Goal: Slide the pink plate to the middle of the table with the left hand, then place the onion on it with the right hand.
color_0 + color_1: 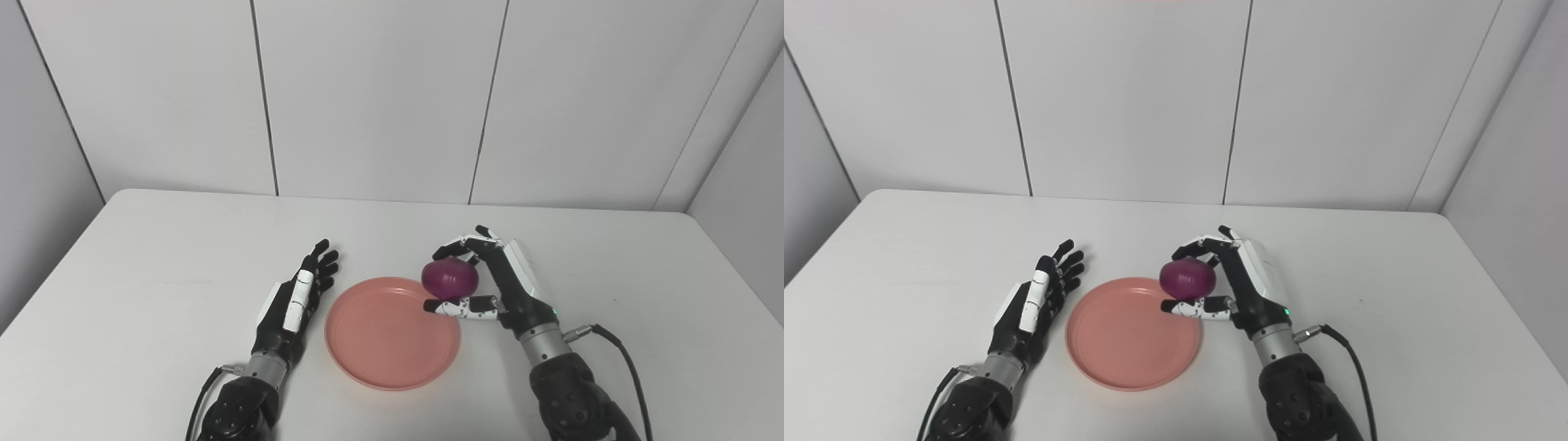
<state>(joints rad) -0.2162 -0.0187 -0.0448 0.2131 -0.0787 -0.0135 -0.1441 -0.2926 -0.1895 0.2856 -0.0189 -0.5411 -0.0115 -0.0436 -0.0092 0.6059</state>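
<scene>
Lower centre of frame: we have the pink plate point(392, 334) flat on the white counter point(122, 275), smooth and round with a shallow raised rim. Our right hand point(490, 282) clamps the onion point(450, 277) between thumb below and fingers above, over the plate's right rim, likely lined up to set it down. Onion is glossy purple, roundish. Left hand point(300, 297) rests beside the plate, fingers apart, empty.

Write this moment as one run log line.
left hand: open, beside pink plate | right hand: holds onion over plate's right rim | onion: not yet placed
</scene>
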